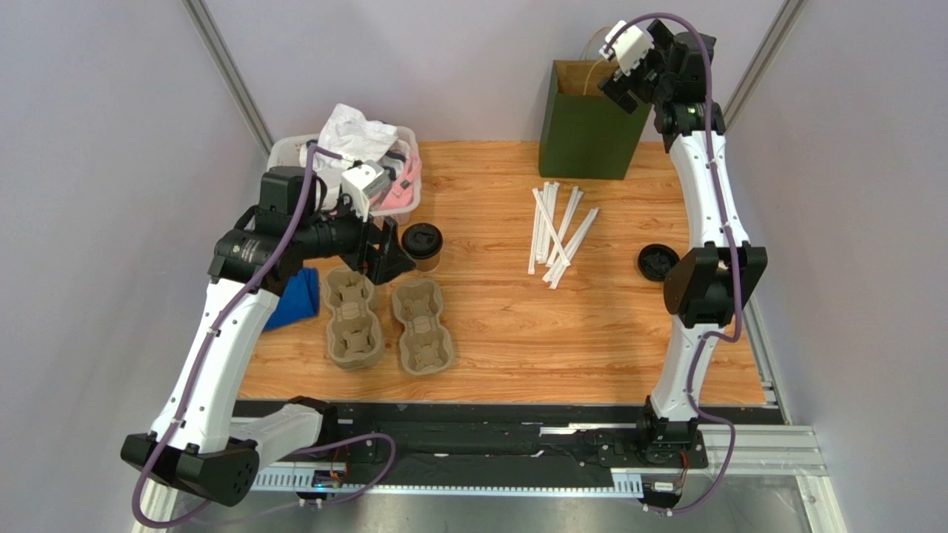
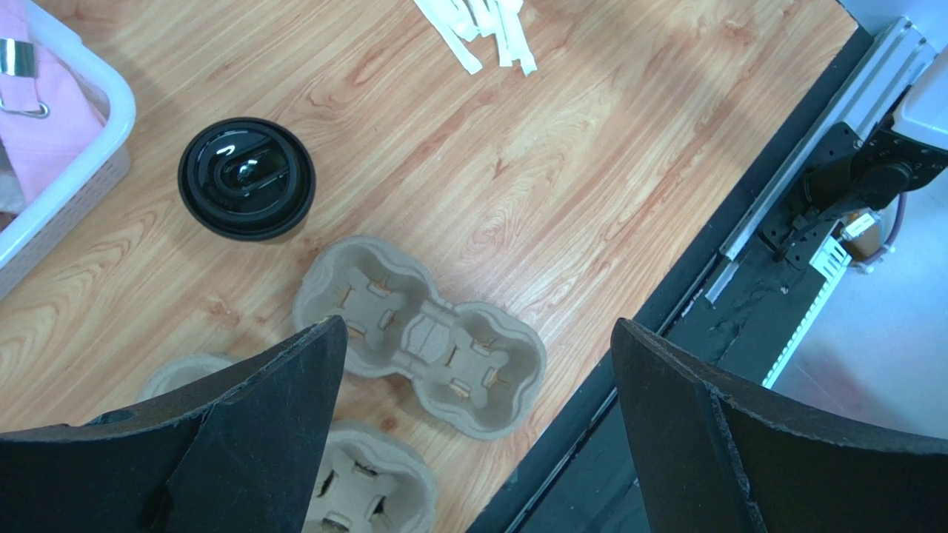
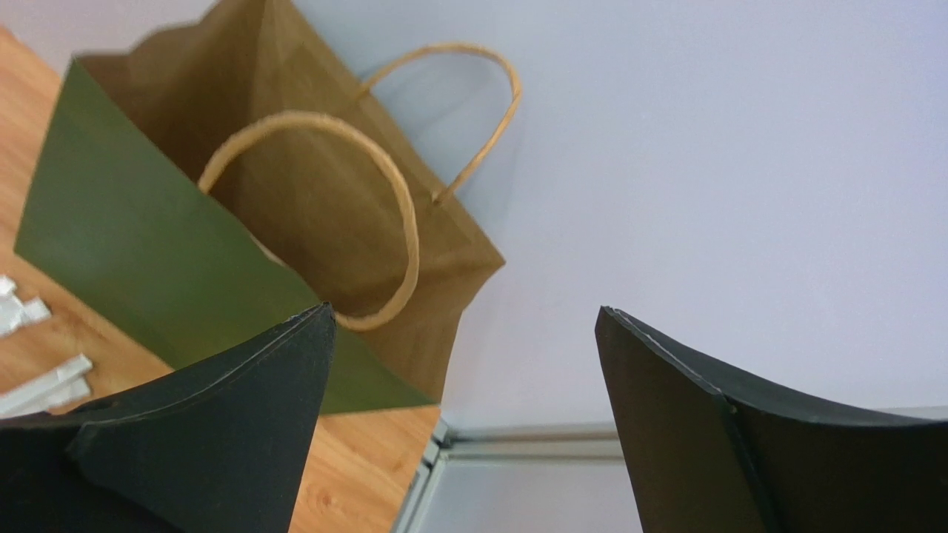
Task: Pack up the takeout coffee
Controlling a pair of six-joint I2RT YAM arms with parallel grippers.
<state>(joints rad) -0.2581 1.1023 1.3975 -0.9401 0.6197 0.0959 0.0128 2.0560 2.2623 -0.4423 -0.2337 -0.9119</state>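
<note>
Closest in, two pulp carriers (image 1: 389, 324) sit empty on the worktop (image 1: 523, 333). Just behind them the coffee cup (image 2: 246, 178) stands upright, next to the white basket (image 2: 111, 106). My guess is it's light, with a thin paper wall that dents if squeezed and a slick plastic lid that could pop, so grab it gently round the body, under the lid. Can't tell if it's full. The left claw (image 1: 384, 253) is spread wide and empty, arm held high, cup just beside it. Way back, the right claw (image 3: 465, 317) is wide too, arm reared up over the green bag (image 3: 156, 255).
</note>
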